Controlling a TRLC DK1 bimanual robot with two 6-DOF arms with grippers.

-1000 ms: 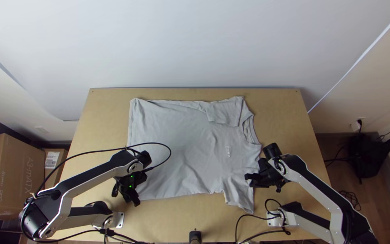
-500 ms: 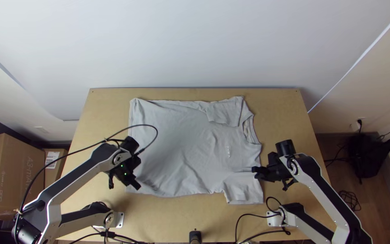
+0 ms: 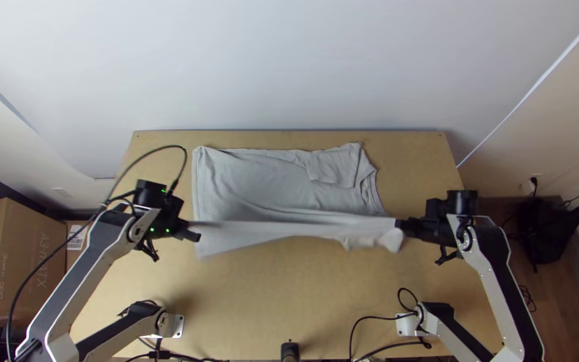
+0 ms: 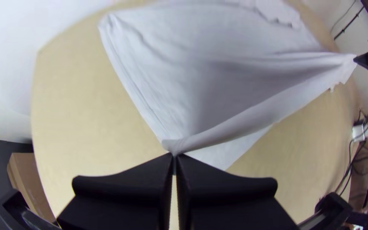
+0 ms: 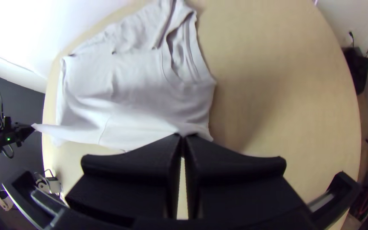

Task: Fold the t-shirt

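While the left gripper point(image 3: 191, 230) has its jaws closed on the t-shirt point(image 3: 256, 181) near the hem, the right gripper point(image 3: 401, 224) pinches it near the shoulder; taut cloth spans between them; the rest lies on the desk point(image 3: 289, 295).

Left gripper point(image 3: 195, 232) and right gripper point(image 3: 400, 223) are closed, well apart

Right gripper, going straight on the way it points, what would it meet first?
The t-shirt, most likely: the lifted cloth clamped in the right gripper stretches ahead of it, though any downward tilt is unclear.
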